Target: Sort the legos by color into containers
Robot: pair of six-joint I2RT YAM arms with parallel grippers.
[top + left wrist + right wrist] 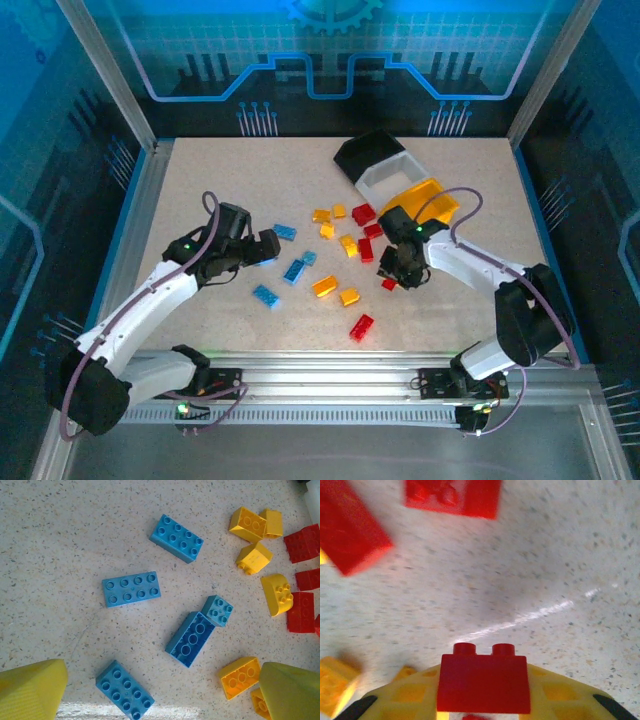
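Blue, orange-yellow and red legos lie scattered mid-table. The containers stand at the back right: black (pixel 372 152), white (pixel 388 180) and orange-yellow (pixel 430 200). My left gripper (pixel 268 247) is open above the blue legos. In the left wrist view, one blue brick (pixel 124 690) lies on the table between its yellow fingers (pixel 32 690), and an upturned blue one (pixel 190 639) lies further ahead. My right gripper (pixel 400 275) is low over the table, shut on a small red lego (pixel 484 684) with two studs showing.
More red bricks (pixel 352 527) and an orange-yellow brick (pixel 335 685) lie close around the right gripper. A lone red brick (pixel 361 326) sits near the front. Aluminium frame posts and rails (pixel 140 200) border the table.
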